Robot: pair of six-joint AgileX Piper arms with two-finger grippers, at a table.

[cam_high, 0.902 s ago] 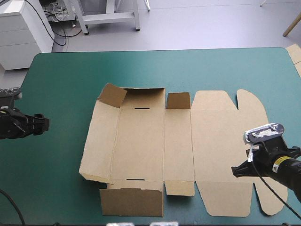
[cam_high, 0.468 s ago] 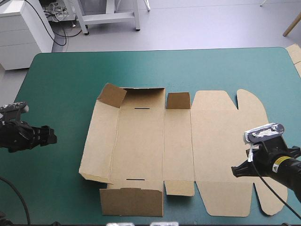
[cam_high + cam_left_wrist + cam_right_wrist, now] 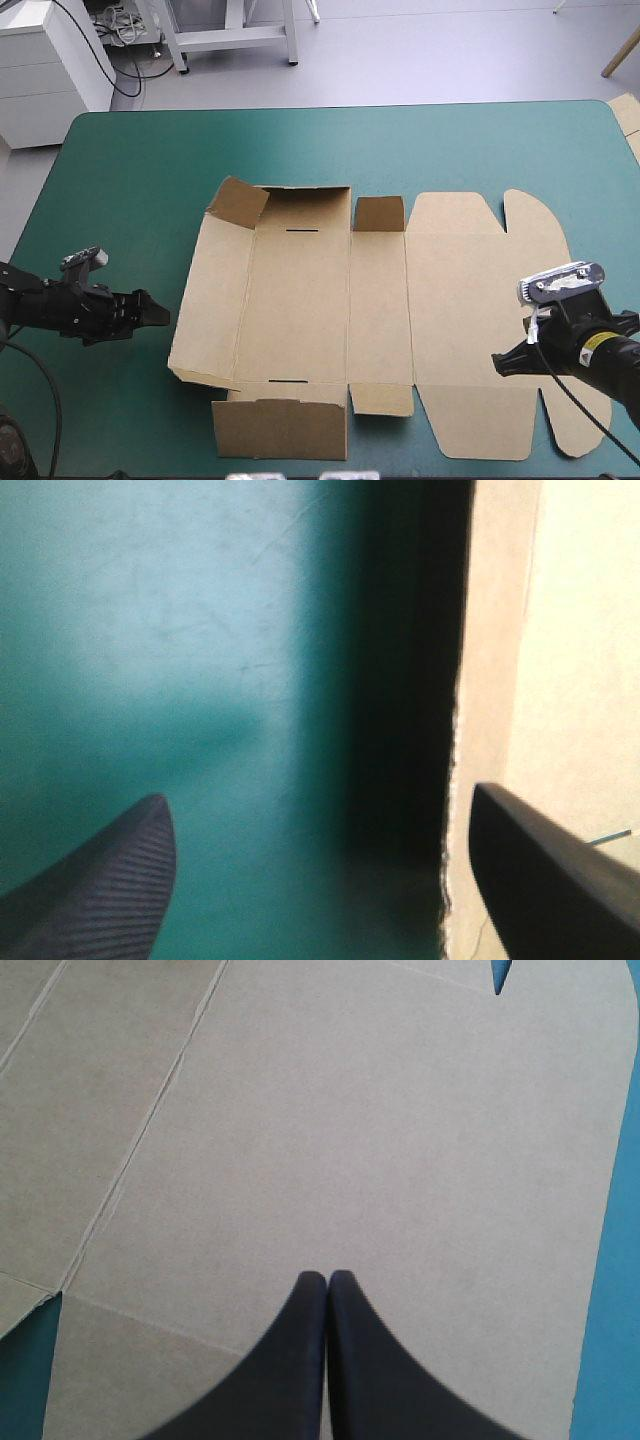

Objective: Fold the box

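Observation:
The brown box (image 3: 330, 300) lies as a cut sheet on the teal-green cover, its lid panel (image 3: 470, 300) flat to the right. A far corner flap (image 3: 238, 203), the far wall and a near flap (image 3: 280, 428) stand raised. My left gripper (image 3: 158, 316) sits low, just left of the box's left edge. In the left wrist view this gripper (image 3: 320, 800) is open, with the box's edge (image 3: 490, 680) ahead of one finger and bare cover between the fingers. My right gripper (image 3: 498, 362) is over the lid panel. There its fingers (image 3: 328, 1280) are shut in one point, holding nothing, with board (image 3: 380, 1110) under them.
A piece of more brown board (image 3: 627, 115) shows at the table's right edge near the far corner. Bare teal-green cover (image 3: 130, 180) stretches left of and beyond the box.
My left gripper has moved from the table's left edge rightward and nearer, up to the box's left edge. The right gripper and the box have not moved.

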